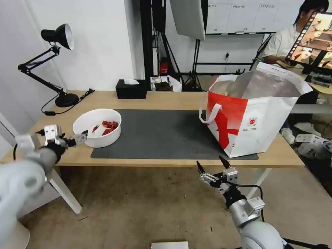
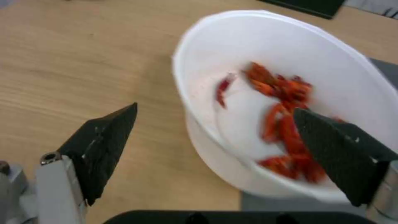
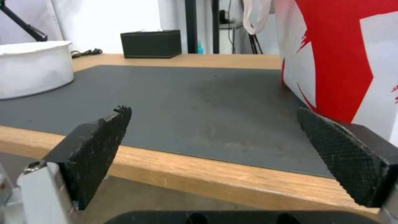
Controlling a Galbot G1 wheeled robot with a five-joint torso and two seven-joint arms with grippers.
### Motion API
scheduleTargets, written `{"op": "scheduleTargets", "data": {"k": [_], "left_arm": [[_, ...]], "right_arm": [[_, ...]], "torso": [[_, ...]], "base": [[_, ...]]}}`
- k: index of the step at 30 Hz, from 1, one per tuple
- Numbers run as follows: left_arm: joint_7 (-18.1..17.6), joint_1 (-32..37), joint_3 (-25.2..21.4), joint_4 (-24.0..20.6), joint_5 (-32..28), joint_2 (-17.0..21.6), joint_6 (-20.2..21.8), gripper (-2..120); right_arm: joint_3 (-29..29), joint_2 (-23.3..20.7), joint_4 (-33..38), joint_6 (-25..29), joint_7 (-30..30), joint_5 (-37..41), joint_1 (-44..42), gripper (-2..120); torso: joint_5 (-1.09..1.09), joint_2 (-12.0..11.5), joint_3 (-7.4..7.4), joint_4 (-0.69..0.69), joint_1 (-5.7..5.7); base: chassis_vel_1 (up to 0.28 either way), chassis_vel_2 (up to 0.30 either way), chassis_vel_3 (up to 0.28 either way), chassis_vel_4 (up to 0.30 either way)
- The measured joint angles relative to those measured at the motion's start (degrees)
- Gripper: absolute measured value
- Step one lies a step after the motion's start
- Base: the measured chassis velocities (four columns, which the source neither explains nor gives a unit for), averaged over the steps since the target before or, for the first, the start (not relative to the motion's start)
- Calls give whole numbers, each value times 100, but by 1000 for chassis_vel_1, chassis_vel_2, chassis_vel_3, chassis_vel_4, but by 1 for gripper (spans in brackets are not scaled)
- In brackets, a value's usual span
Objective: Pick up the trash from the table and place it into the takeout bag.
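- The left gripper (image 1: 84, 135) reaches the near-left rim of the white bowl (image 1: 97, 127), its fingers spread to either side of that rim without pinching it.
- The bowl, holding red shell scraps (image 1: 109, 126), sits at the dark mat's (image 1: 162, 133) left end on the table (image 1: 173, 100).
- The right gripper (image 1: 211, 165) hovers spread above the table's front edge.
- The takeout bag (image 1: 254, 114) stands open at right.

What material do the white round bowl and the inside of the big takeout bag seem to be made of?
The white round bowl with red shell scraps looks like thin matte plastic or foam: smooth, slightly uneven rim.
The large white and red takeout bag shows a silvery, creased lining, probably foil; its outside looks like woven or coated fabric.
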Motion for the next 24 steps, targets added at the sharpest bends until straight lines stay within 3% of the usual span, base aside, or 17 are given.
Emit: {"op": "scheduleTargets", "data": {"k": [2, 3, 6, 10, 12, 17, 20, 24], "left_arm": [[-103, -697, 421, 579, -359, 65, 204, 100], [-103, -697, 421, 579, -359, 65, 204, 100], [-168, -1325, 867, 1161, -578, 31, 424, 100], [-234, -1604, 1120, 1446, -756, -23, 442, 100], [-447, -1856, 1372, 1718, -1041, -102, 442, 100], [-721, -2080, 1591, 1922, -1415, -213, 435, 99], [-969, -2220, 1728, 2017, -1606, -321, 418, 82], [-1045, -2259, 1780, 2057, -1640, -349, 414, 74]], "right_arm": [[0, -1, 1, -1, 0, 1, 0, 100], [0, -1, 1, -1, 0, 1, 0, 100], [0, -1, 1, -1, 1, 3, 2, 100], [0, -1, 2, -1, 0, 4, 2, 100], [0, -1, 2, -1, 0, 4, 3, 100], [0, -2, 2, -1, 0, 4, 4, 100], [-1, -2, 2, -1, 0, 4, 5, 100], [0, -2, 2, -1, 0, 4, 5, 100]], "torso": [[0, 0, 0, 1, 0], [0, 0, 0, 1, 0], [1, 0, 0, 1, 0], [0, 0, -1, 1, 0], [1, 0, -1, 1, 0], [2, 0, -1, 1, -1], [2, 0, -1, 1, -1], [1, 0, -1, 1, -1]], "base": [[0, 0, 0, 0], [0, 0, 0, 0], [0, 0, 0, 0], [0, 0, 0, 0], [0, 0, 0, 0], [0, 0, 0, 0], [0, 0, 0, 0], [0, 0, 0, 0]]}}
